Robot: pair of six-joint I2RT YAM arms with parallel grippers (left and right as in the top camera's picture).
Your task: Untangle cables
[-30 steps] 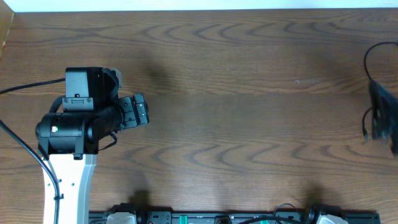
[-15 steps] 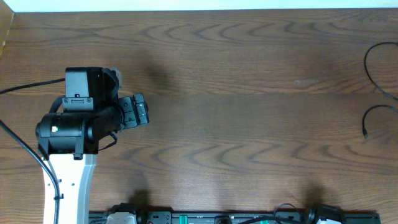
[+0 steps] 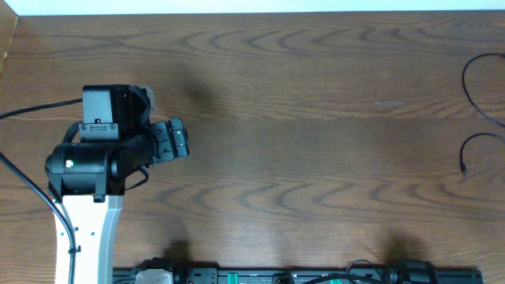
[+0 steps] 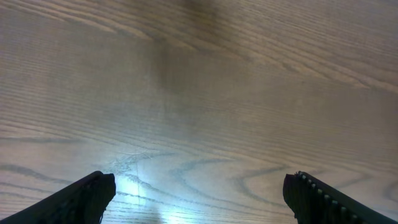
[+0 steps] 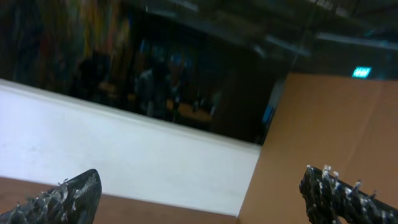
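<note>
Overhead view: a thin black cable (image 3: 463, 80) is being shown at the far R edge of the wooden table (image 3: 316, 118), partly cut off by the frame. It is lying well apart from the left gripper (image 3: 177, 142), which is being held over the L side w/ bare wood around it.

In the left wrist view the jaws are being held wide apart and nothing is being gripped; only wood grain is being seen between them. The right gripper (image 5: 202, 196) is likewise being held released and empty. It is being aimed at a white wall (image 5: 124, 149) and a dark room beyond, not at the table. The R arm is not being seen from overhead.

Judged step: withdrawal of the R arm from the cable, already begun. To approach the cable well, the R wrist is best being tilted down first, so the cable is being seen before any descent. One strand only is then being pinched, near the free end (image 3: 463, 169), w/ the other arm being brought in to pin the rest.

The cable itself is being seen as two open arcs, one above the other, apparently not crossing in view. Whether a knot is being hidden off-frame cannot be told.
</note>
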